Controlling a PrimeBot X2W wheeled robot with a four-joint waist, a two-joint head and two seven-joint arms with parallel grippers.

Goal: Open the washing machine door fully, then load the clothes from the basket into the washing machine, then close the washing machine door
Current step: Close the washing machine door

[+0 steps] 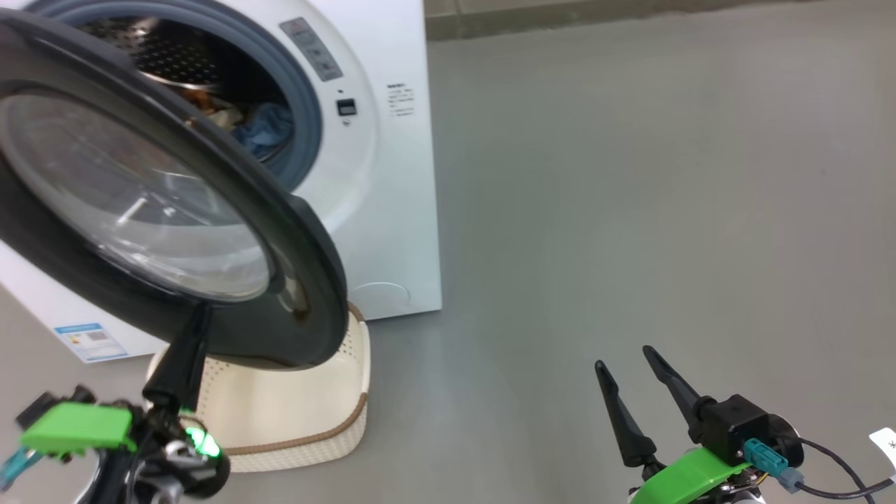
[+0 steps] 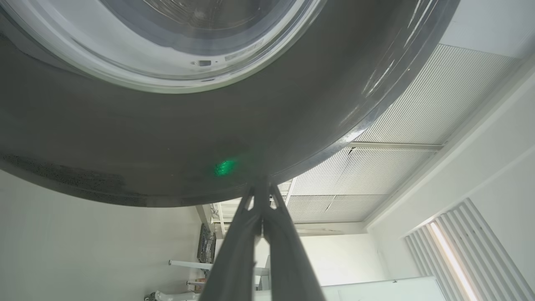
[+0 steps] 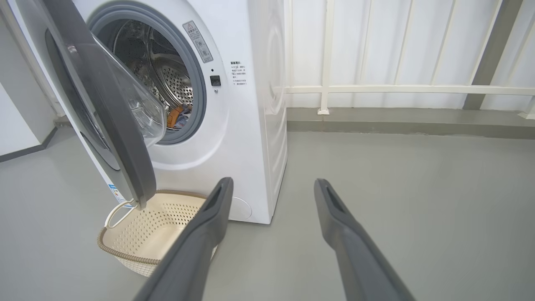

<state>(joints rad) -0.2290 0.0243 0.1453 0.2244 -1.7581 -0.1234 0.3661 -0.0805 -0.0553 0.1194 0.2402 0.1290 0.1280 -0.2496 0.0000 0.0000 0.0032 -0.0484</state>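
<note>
Your left gripper (image 1: 198, 316), closed tight, rests its tips against the lower rim of the washing machine door (image 1: 297, 241), which stands ajar over the basket (image 1: 352, 418). Your right gripper (image 1: 624, 357) hangs spread and empty above the floor (image 1: 630, 175); the clothes (image 1: 264, 130) lie inside the washing machine (image 1: 395, 210).

A: The washing machine (image 1: 392, 210) stood white on a grey floor (image 1: 630, 175), its seal (image 1: 308, 119) grey, its door (image 1: 318, 280) rimmed glossy black.

B: And the basket (image 1: 294, 413)?

A: Cream, dotted with holes, brown-edged. The clothes (image 1: 262, 129) showed blue and orange. Left claw (image 1: 198, 315) and right claw (image 1: 623, 357): black fingers, bright green mounts.
</note>
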